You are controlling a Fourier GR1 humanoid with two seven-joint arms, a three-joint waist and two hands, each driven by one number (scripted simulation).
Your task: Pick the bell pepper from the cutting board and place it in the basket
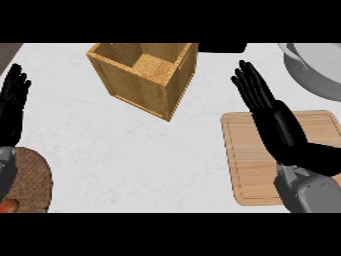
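Observation:
A tan woven basket [148, 94] with an open top stands at the back centre of the white counter. At the right lies a wooden cutting board [253, 165]. My right hand [276, 125] hovers over the board's middle, open, with straight fingers pointing up and left past the board's far edge. No bell pepper shows on the visible parts of the board; the hand and forearm hide its centre. My left hand [7, 107] rests open at the left edge, fingers up, holding nothing.
A grey metal pot [324, 72] sits at the back right, just beyond the board. A brown woven mat [34, 175] lies at the front left, with a small red-orange thing [7, 205] at its lower edge. A dark object [222, 47] stands behind the basket.

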